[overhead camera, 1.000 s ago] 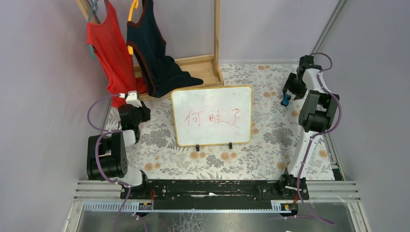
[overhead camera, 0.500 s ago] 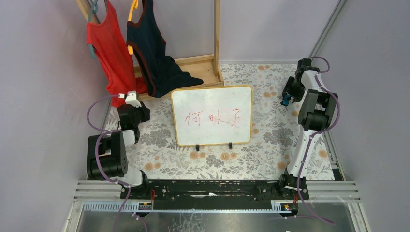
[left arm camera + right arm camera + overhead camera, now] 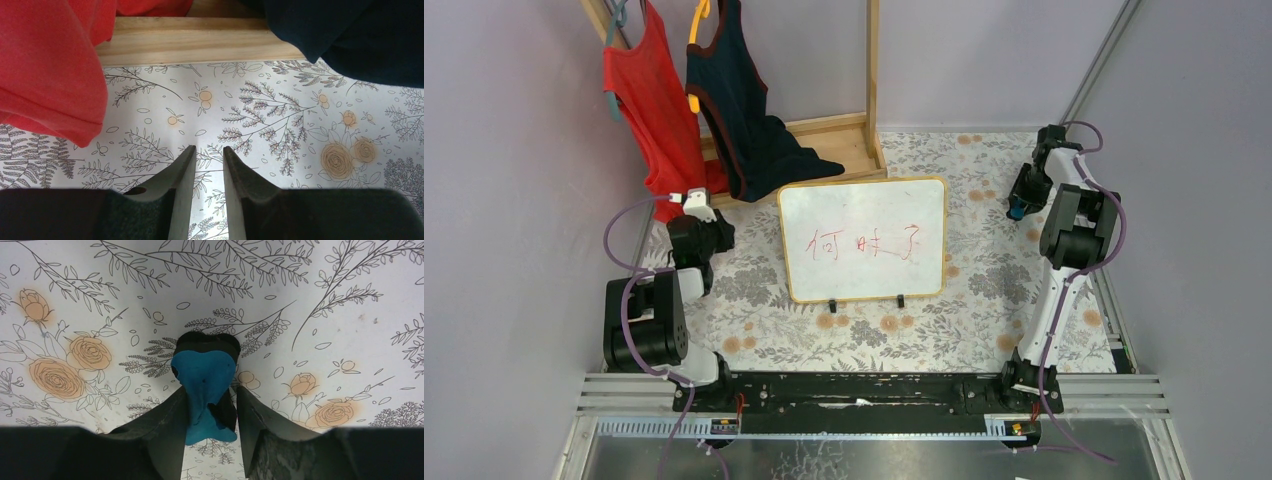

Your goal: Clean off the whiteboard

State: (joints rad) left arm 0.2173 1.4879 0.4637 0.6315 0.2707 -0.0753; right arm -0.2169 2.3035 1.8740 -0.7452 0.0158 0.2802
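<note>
The whiteboard (image 3: 864, 240) stands on two small black feet mid-table, with a light-wood frame and red handwritten characters on its face. My right gripper (image 3: 1020, 200) is at the far right of the table, well to the right of the board. It is closing on a blue and black eraser (image 3: 206, 385), which sticks out past the fingertips just over the cloth. My left gripper (image 3: 209, 150) is low over the cloth left of the board, its jaws nearly together with nothing between them.
A wooden rack base (image 3: 834, 140) stands behind the board, with a red top (image 3: 649, 110) and a dark navy top (image 3: 744, 120) hanging over it. Both garments also show in the left wrist view, just ahead of the fingers. A floral cloth (image 3: 874, 335) covers the table.
My right arm has shifted slightly, and its gripper has settled a little lower and nearer over the far right of the cloth. The left arm and the board have not moved.
</note>
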